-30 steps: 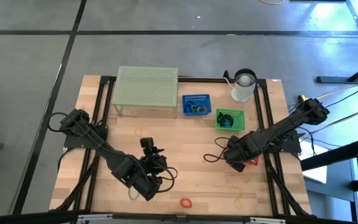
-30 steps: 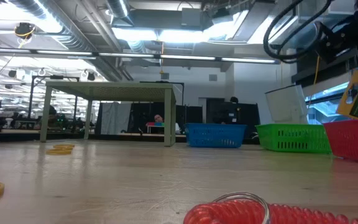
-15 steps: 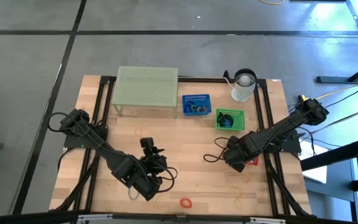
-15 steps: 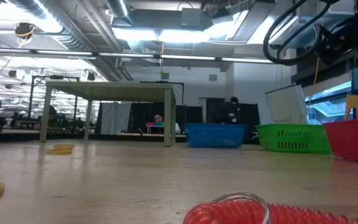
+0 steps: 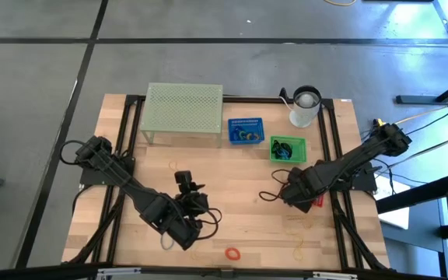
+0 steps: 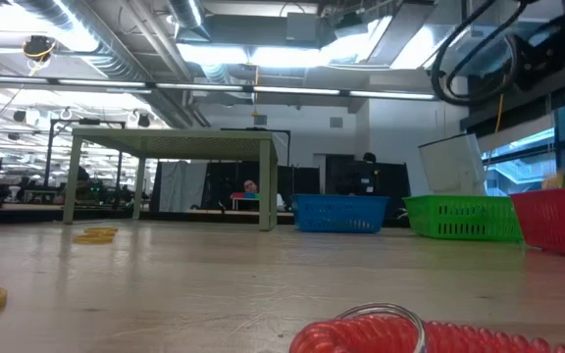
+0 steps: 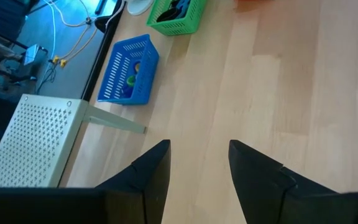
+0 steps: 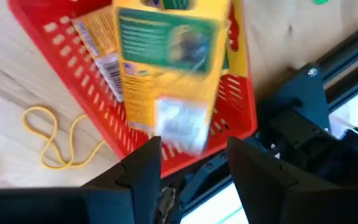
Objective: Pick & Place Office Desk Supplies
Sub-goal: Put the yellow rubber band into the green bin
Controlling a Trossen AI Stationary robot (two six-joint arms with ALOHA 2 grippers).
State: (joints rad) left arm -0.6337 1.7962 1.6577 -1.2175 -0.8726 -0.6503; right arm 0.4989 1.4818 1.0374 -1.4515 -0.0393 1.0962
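your right end effector (image 8: 188, 165) hangs over the red basket (image 8: 79, 93) at the counter's (image 5: 239, 175) right edge, fingers spread, gripping nothing. the yellow-green card box (image 8: 169, 68) sits in the basket, apparently tilted over a second box (image 8: 95, 40). it looks loose, so it could tip over the rim if you brush it while lifting away. your left end effector (image 7: 194, 165) waits open and empty near the front. yellow bands (image 8: 48, 137) lie just beside the basket.
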